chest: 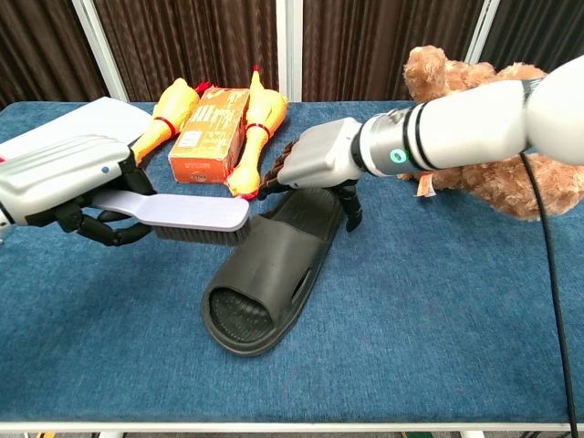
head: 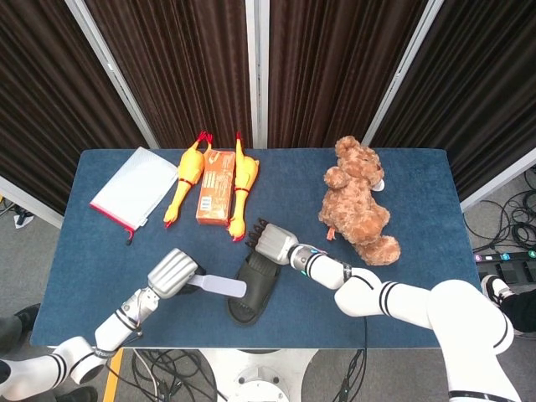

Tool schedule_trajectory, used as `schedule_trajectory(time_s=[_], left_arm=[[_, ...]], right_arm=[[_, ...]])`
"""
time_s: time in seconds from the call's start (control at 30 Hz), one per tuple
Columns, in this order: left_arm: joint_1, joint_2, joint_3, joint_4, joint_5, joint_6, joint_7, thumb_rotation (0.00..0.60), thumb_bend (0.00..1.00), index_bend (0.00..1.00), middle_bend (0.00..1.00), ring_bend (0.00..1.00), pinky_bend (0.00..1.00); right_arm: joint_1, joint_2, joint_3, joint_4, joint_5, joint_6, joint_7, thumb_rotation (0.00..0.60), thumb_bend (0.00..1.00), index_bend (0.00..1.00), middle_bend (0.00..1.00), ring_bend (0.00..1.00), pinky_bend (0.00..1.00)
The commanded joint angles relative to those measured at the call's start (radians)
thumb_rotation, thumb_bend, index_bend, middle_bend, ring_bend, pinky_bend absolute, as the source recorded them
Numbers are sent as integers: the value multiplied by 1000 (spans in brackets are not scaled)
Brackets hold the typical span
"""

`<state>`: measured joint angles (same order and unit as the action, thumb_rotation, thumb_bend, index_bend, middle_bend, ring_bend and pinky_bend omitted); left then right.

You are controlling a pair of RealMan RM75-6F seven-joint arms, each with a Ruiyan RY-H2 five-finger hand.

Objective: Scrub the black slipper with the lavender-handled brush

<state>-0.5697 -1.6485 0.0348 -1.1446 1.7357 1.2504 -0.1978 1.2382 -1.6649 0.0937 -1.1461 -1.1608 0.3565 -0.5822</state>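
The black slipper [chest: 271, 269] [head: 254, 287] lies at the table's front middle, toe toward me. My left hand [chest: 66, 179] [head: 171, 272] grips the lavender-handled brush [chest: 187, 215] [head: 222, 287], bristles down, its tip at the slipper's left edge. My right hand [chest: 317, 162] [head: 272, 244] hovers over the slipper's heel end with fingers spread, thumb down beside the right rim; whether it touches the slipper I cannot tell.
Behind the slipper lie two yellow rubber chickens [head: 183, 188] [head: 242, 186] flanking an orange box [head: 214, 198]. A white pouch [head: 134, 187] sits at the back left. A brown teddy bear [head: 359, 203] lies to the right.
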Motion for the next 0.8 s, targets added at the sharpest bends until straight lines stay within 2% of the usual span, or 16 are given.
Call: schedule_trajectory(time_s=[0.03,0.1,0.2,0.3,0.4,0.6,0.8], left_arm=[[-7,-7,1,9,-4,-8,-1,600,480,1000,1000,1000,1000],[-10,-15,1,18,-7,-11,-3,600,480,1000,1000,1000,1000],[-12,-29,5,37,-10,-15,-9,600,481,1000,1000,1000,1000],[-14,-48,6,62,-15,-17,-16,600,480,1000,1000,1000,1000],[-15,-79,-7,98,-26,-8,-18,600,480,1000,1000,1000,1000],[-19,-178,-49,211,-64,8,-13,600,480,1000,1000,1000,1000],[-36,-286,-57,350,-75,2,-4,600,479,1000,1000,1000,1000]], right_arm=[[24,-26,-17,30,24,1,-3,600,20,8,71,0,0],[30,-33,-27,38,24,11,-3,600,23,70,131,0,0],[27,-34,-38,38,12,35,7,600,30,227,233,27,15],[19,-27,-47,31,-5,50,30,600,50,382,304,102,88],[10,-23,-56,30,-21,64,49,600,66,463,356,155,159],[1,-15,-68,20,-43,83,72,600,85,515,394,189,195],[1,-8,-67,2,-37,97,74,600,89,529,405,196,215]])
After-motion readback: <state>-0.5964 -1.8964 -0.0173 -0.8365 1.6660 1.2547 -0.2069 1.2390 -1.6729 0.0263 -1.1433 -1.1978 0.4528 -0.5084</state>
